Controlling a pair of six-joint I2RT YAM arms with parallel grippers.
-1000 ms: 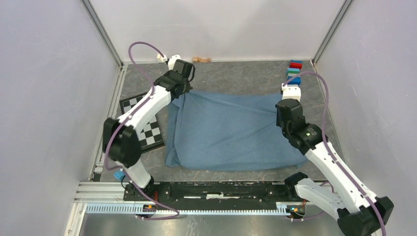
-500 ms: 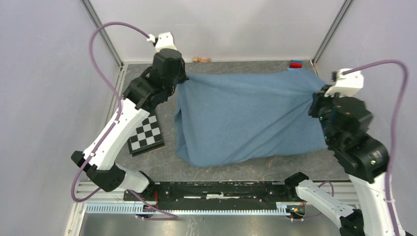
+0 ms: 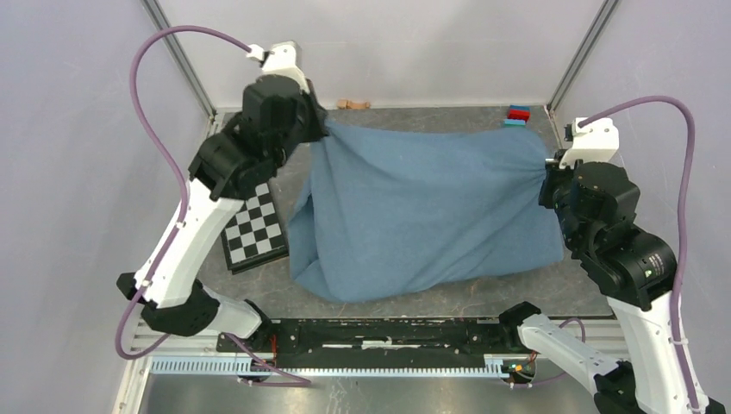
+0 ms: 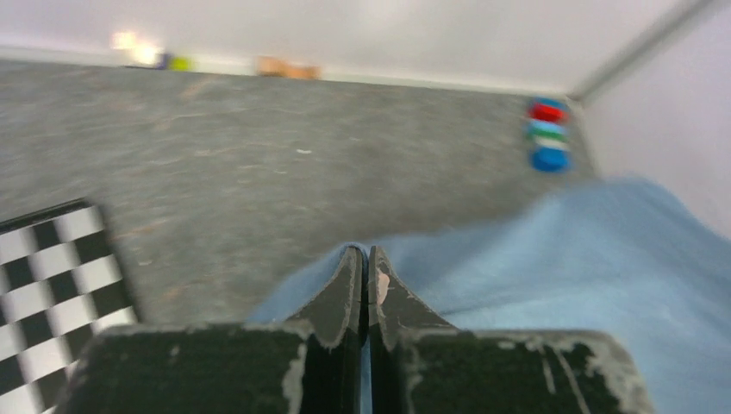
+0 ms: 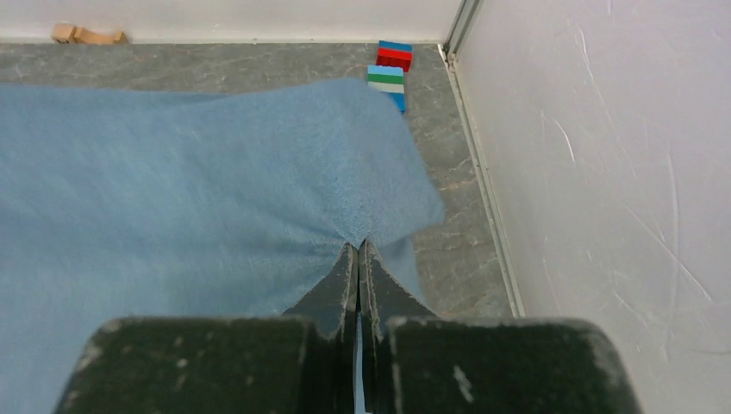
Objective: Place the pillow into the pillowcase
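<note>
Holding pillowcase (image 3: pixel 422 216) aloft by two far corners: left gripper (image 4: pixel 365 263) clenched on blue cloth, right gripper (image 5: pixel 358 254) likewise pinching its corner. Sack hangs bulging between arms, left flank beside checkerboard (image 3: pixel 254 228). White pillow not visible; judged inside, shake-down step. Next move calls for settling filling deeper, then lowering sack onto table (image 3: pixel 414 116).

Plain pale lilac-grey walls (image 3: pixel 78 172) on 3 sides, w/ slim aluminium corner posts (image 3: pixel 177 56) at 11 & 1 o'clock; dark grey mottled stone-look tabletop (image 3: pixel 414 129), evenly lit.
</note>
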